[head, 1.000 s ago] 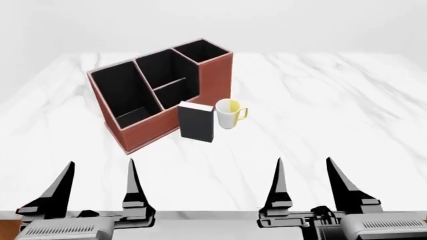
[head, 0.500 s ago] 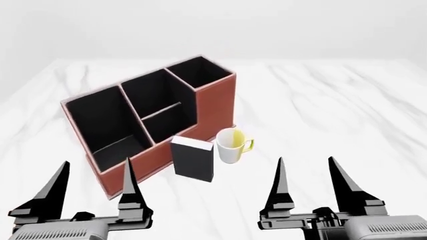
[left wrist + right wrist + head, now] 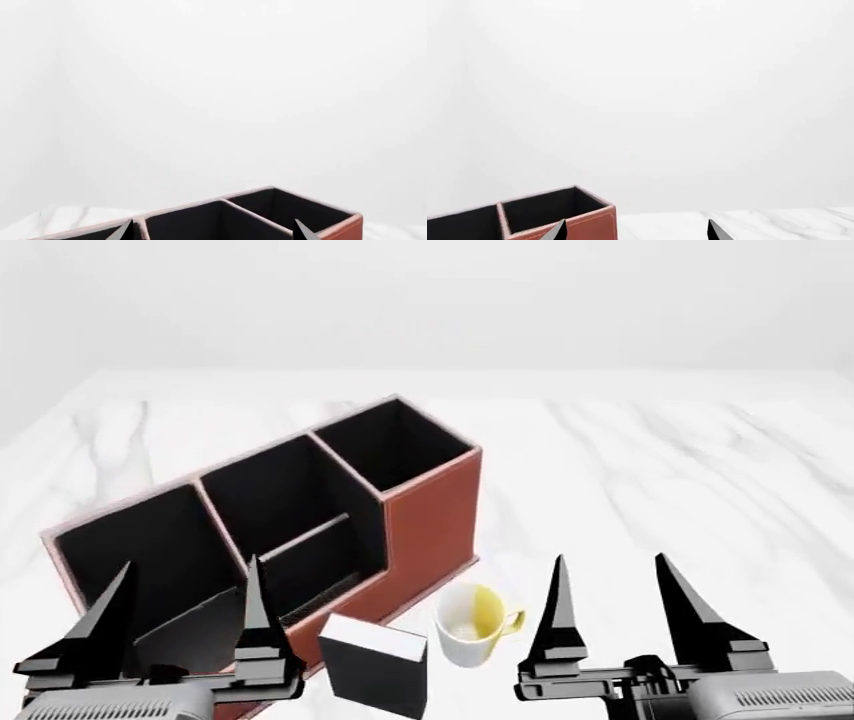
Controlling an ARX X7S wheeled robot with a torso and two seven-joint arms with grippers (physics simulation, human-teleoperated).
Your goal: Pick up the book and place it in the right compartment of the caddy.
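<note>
The dark book [image 3: 376,678] stands upright on the white marble table, in front of the caddy [image 3: 434,530] and next to the mug. The caddy is reddish-brown with a black interior; its right compartment [image 3: 394,448] is the tall square section at its far right end. The caddy also shows in the left wrist view [image 3: 267,215] and the right wrist view [image 3: 554,212]. My left gripper [image 3: 183,615] is open and empty, above the caddy's near left part. My right gripper [image 3: 617,605] is open and empty, to the right of the mug. The book is hidden in both wrist views.
A white mug with a yellow inside [image 3: 475,625] stands right of the book, close to the caddy's front wall. The marble table [image 3: 667,470] stretches far to the right and back.
The head view has moved closer and lower toward the caddy; the caddy, book and mug now sit lower and larger in the picture. Both grippers keep their open pose.
</note>
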